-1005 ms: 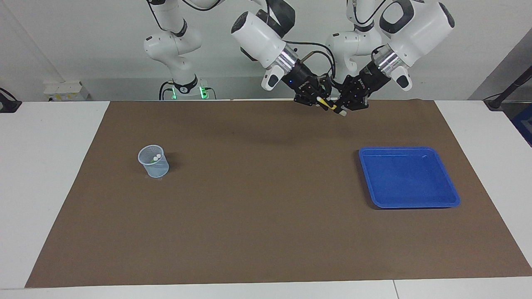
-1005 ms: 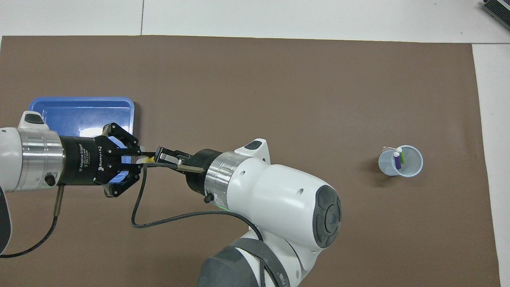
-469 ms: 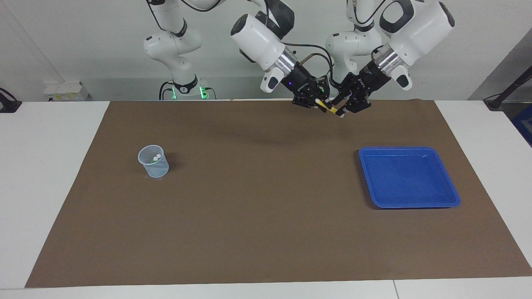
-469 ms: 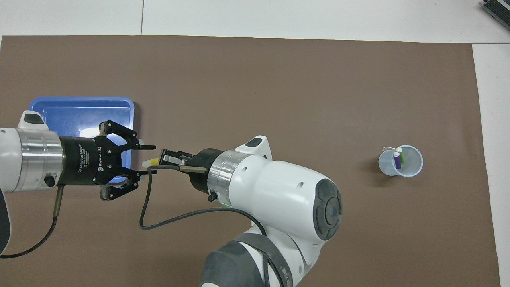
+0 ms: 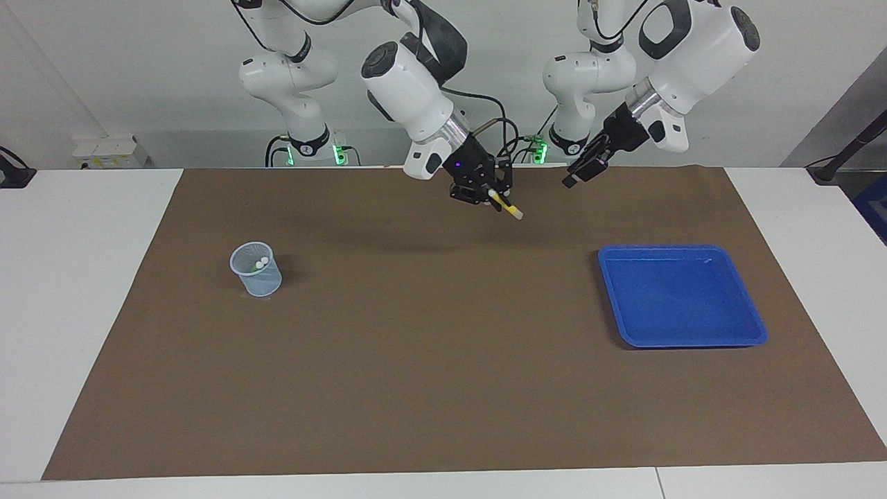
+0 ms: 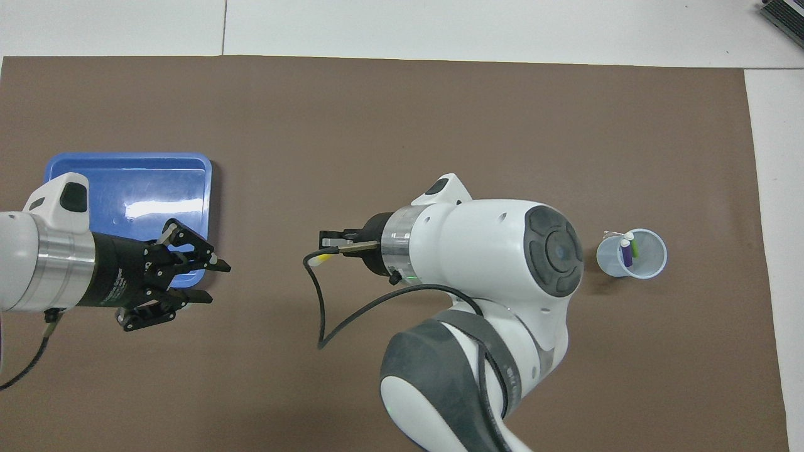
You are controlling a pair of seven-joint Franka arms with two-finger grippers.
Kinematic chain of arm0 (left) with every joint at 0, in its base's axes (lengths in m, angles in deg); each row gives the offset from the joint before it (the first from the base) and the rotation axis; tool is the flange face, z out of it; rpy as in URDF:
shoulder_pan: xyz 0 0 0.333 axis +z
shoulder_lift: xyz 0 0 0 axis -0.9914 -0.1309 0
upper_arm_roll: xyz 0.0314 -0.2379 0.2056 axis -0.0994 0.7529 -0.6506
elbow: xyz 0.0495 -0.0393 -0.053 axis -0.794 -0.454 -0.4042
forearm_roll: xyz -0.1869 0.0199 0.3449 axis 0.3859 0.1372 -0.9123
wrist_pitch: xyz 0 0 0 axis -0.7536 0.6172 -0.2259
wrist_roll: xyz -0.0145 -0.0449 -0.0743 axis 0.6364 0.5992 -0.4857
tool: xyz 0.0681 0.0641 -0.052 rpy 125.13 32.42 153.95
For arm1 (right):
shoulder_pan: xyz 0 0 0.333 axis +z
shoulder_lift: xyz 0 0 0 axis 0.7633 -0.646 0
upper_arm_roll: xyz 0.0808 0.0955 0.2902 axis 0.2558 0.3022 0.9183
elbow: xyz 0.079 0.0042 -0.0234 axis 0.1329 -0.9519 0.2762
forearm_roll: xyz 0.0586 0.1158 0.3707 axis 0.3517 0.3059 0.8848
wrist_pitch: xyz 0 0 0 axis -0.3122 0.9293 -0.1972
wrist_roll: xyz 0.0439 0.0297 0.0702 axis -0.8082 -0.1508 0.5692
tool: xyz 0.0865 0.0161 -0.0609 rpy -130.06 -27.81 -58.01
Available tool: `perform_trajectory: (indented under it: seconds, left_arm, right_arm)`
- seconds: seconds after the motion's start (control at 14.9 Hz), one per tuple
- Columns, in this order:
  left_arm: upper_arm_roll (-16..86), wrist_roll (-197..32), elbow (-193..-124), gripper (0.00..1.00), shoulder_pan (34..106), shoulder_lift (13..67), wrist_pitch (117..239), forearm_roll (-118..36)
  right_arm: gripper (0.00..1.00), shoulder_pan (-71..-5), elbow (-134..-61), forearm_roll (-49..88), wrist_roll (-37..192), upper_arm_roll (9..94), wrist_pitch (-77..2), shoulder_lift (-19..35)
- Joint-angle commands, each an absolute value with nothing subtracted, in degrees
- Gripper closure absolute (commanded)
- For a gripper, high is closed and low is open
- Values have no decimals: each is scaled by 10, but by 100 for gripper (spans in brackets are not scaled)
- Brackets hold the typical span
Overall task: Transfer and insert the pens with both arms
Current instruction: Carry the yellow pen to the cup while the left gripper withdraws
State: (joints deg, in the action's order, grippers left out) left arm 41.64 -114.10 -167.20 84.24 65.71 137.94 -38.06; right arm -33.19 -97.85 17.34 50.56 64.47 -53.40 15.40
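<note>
In the facing view, the right gripper (image 5: 493, 196) is up over the brown mat (image 5: 443, 360), pinching the yellow pen (image 5: 506, 206), which sticks out slanting down. The left gripper (image 5: 581, 171) is up over the mat's edge by the robots, with nothing in it. The blue tray (image 5: 682, 333) has no pens in it.

In the overhead view, the left gripper (image 6: 204, 280) has its fingers spread apart. The purple pen (image 6: 626, 254) and green pen (image 6: 635, 247) stand in the clear cup (image 6: 653, 267) at the right arm's end of the counter.

I think the last pen is on its way. Next it must go over the cup, tip down, and drop in.
</note>
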Motion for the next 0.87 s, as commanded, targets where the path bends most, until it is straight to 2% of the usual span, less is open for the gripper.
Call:
perform_trajectory:
  seconds: [0.0,0.13,0.2,0.27,0.6,0.8]
  left_arm:
    - [415,-887,-1683,53,878,678,1337,-445]
    - [414,-785,-1681,47,889,678,1329,-483]
    - [414,-756,-1678,29,895,678,1328,-498]
    - [414,-746,-1672,0,902,676,1326,-505]
    - [414,-724,-1619,0,911,648,1320,-540]
    - [414,-724,-1573,0,921,623,1320,-576]
  right_arm:
    - [100,-377,-994,138,556,649,-444,192]
    - [100,-410,-994,105,594,649,-373,206]
    - [100,-431,-994,87,622,649,-337,212]
    - [100,-453,-993,73,658,649,-305,216]
    - [100,-571,-989,-24,877,649,-195,222]
    - [100,-606,-984,-105,1005,648,-169,223]
